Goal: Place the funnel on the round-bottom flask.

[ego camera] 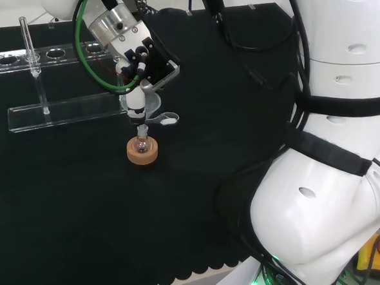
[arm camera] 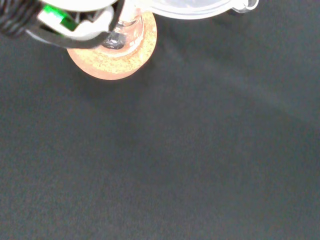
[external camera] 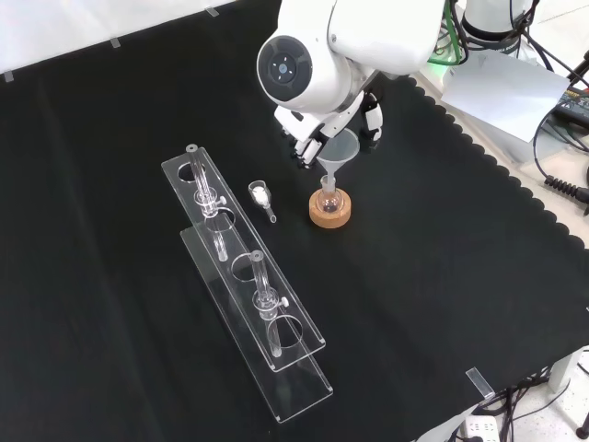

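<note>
A small round-bottom flask (external camera: 329, 197) stands on a cork ring (external camera: 330, 216) in the middle of the cloth. The clear funnel (external camera: 338, 150) is upright right over it, its stem reaching down to the flask's neck. My hand (external camera: 317, 131) is open around the funnel's cone, the thumb clear of its side. In the head view the hand (ego camera: 145, 63) is above the flask (ego camera: 141, 143) and cork ring (ego camera: 141, 154), with the funnel (ego camera: 151, 105) beside a white finger. The wrist view has the cork ring (arm camera: 112, 57), the flask (arm camera: 127, 32) and the funnel's rim (arm camera: 190, 9) close together.
A small clear scoop (external camera: 261, 196) holding white powder lies left of the flask in the front view. A clear rack (external camera: 244, 276) with two test tubes stands farther left. The arm's white links (ego camera: 331, 157) rise at the head view's right.
</note>
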Tool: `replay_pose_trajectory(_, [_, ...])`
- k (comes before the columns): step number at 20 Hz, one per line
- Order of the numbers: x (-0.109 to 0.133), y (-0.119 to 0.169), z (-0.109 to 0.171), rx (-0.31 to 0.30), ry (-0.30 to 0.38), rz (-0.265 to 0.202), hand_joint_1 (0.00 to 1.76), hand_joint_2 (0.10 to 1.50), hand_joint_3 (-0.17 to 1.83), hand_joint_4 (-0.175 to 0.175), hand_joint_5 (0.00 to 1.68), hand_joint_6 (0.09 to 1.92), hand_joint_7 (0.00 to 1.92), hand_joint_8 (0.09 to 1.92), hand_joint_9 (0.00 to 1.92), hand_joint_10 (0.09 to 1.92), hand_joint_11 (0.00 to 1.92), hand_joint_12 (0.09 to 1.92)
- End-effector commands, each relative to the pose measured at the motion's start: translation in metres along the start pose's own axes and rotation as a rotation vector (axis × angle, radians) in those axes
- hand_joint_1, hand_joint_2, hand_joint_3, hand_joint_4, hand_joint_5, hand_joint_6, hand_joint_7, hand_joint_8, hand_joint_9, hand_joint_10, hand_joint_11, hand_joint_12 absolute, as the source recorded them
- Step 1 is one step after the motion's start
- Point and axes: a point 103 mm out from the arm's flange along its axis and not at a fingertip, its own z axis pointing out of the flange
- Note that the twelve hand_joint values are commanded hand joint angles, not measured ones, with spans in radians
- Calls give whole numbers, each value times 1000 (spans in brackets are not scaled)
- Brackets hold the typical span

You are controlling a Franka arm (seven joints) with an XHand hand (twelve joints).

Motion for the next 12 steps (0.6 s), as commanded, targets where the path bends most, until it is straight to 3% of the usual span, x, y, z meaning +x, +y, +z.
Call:
replay_pose_trajectory(1, [0, 0, 1, -1, 0, 1, 1000, 620, 1082, -43, 481, 623, 512, 618, 866, 410, 614, 1266])
replay_pose_trajectory(12, [1, 1, 1, -6, -7, 2, 1000, 620, 1082, -43, 475, 623, 508, 617, 863, 410, 615, 1266])
